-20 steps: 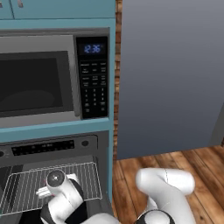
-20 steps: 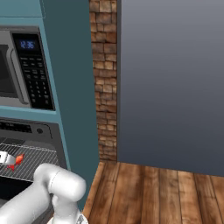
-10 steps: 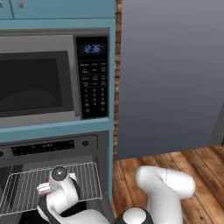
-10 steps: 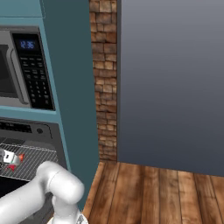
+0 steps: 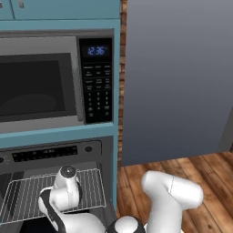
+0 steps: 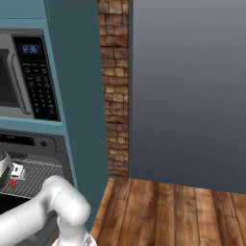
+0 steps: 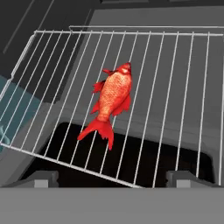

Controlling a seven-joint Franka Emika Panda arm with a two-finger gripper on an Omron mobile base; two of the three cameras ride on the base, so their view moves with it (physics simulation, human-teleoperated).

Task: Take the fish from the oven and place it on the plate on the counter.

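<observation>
Item: fish (image 7: 112,99), flat on wire rack (image 7: 175,87), centre of hand view, inside the oven (image 5: 86,152).
Gripper (image 7: 111,177), shut a second earlier, had spread wide; fingertips (image 7: 40,178) stood apart at lower frame, holding nothing. Pick-up judged next. Bare rack lay around the fish; front edge sat near its tail.
</observation>
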